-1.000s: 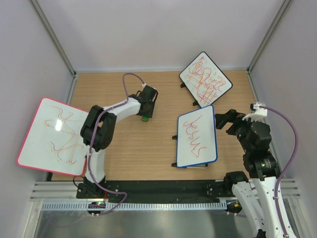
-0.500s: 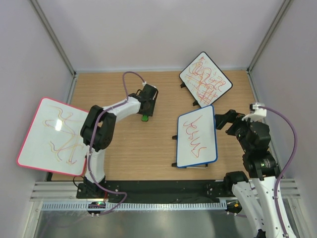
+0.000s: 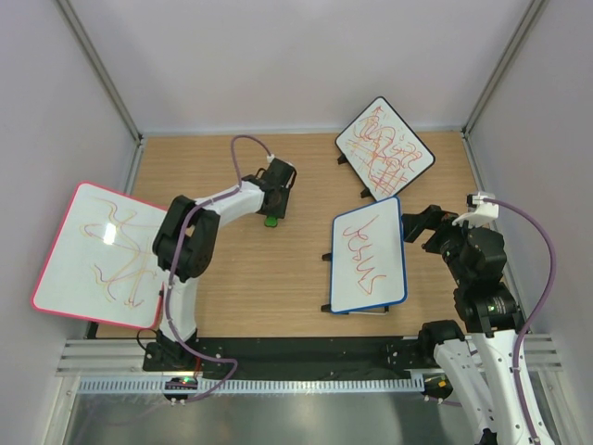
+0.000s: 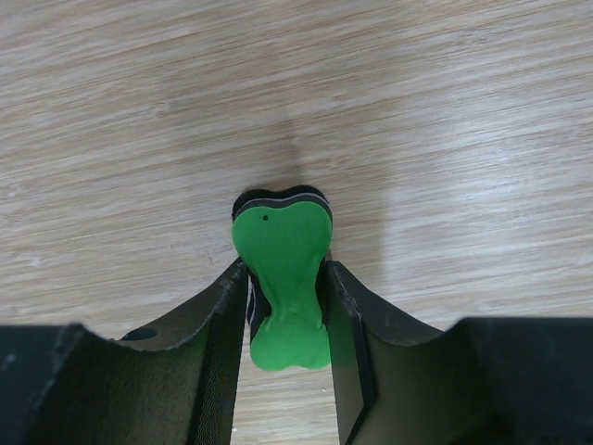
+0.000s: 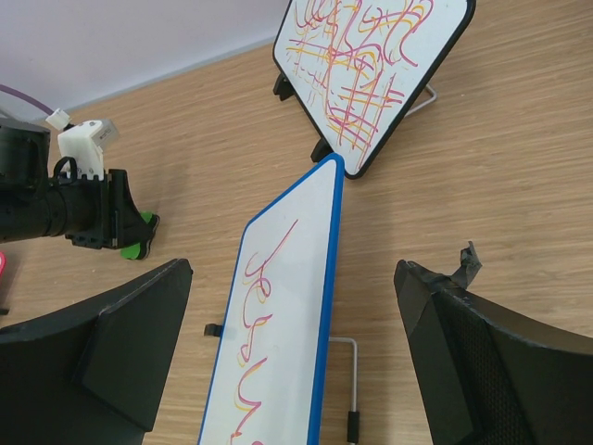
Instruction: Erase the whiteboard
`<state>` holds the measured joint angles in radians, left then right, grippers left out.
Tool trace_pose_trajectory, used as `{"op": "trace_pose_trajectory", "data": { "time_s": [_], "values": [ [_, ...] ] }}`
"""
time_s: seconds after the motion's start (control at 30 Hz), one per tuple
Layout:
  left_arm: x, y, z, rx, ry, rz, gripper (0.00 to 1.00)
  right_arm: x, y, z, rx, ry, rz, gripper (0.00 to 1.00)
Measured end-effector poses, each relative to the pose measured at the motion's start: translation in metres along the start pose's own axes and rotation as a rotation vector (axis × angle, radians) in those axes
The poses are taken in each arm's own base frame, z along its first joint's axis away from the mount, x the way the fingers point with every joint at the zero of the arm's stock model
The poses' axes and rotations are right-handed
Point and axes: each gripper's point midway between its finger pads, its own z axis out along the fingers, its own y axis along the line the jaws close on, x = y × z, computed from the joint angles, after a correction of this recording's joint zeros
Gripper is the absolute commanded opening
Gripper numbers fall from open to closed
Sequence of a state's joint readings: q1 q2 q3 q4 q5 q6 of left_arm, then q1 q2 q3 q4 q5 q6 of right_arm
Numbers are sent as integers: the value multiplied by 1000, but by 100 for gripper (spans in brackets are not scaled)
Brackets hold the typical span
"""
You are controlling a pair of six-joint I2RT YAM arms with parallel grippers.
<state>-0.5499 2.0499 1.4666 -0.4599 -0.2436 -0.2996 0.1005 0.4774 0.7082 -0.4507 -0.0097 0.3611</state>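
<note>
Whiteboard [image 3: 369, 258], blue-framed with rounded corners and red scribbles, stands propped right of centre, unwiped; left gripper [image 4: 285, 269] pinches a green bone-shaped eraser [image 4: 283, 246] at its waist, likely for wiping, while right gripper [image 5: 292, 272] gapes wide astride the board's edge, empty

A pale tan table [image 3: 269, 278] with fine, streaky wood grain. The whiteboard [image 3: 369, 258] is white with a bright blue frame and loose red scribbles tinged yellow-orange. Near the table's far right corner, a black-framed board [image 3: 384, 146] is white under a dense crosshatch of red, orange and yellow lines. At the left edge, a pink-framed board [image 3: 100, 255] shows sparse looping scribbles in faded orange and yellow. The eraser [image 4: 283, 269] is bright green with one small dark dot and a black layer beneath. The left gripper [image 4: 285, 278] and right gripper [image 5: 294, 269] are black. The arms [image 3: 232, 199] are white and black, trailing purple cables [image 3: 540, 269].
</note>
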Motion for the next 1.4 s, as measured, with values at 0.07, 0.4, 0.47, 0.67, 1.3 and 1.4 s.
{"op": "trace_pose_trajectory", "data": {
  "time_s": [0.07,0.4,0.47,0.67,1.3,1.4],
  "values": [
    [3,0,3,-3,8,1,37,0,0,0,0,0,0,100],
    [3,0,4,-3,8,-2,33,0,0,0,0,0,0,100],
    [3,0,4,-3,8,-1,30,0,0,0,0,0,0,100],
    [2,0,3,-2,6,5,0,0,0,0,0,0,0,100],
    [-23,-108,-140,731,-175,325,0,67,-12,26,79,392,42,67],
    [-12,-136,-149,835,-172,423,0,73,-10,29,73,425,55,62]
  ]
}}
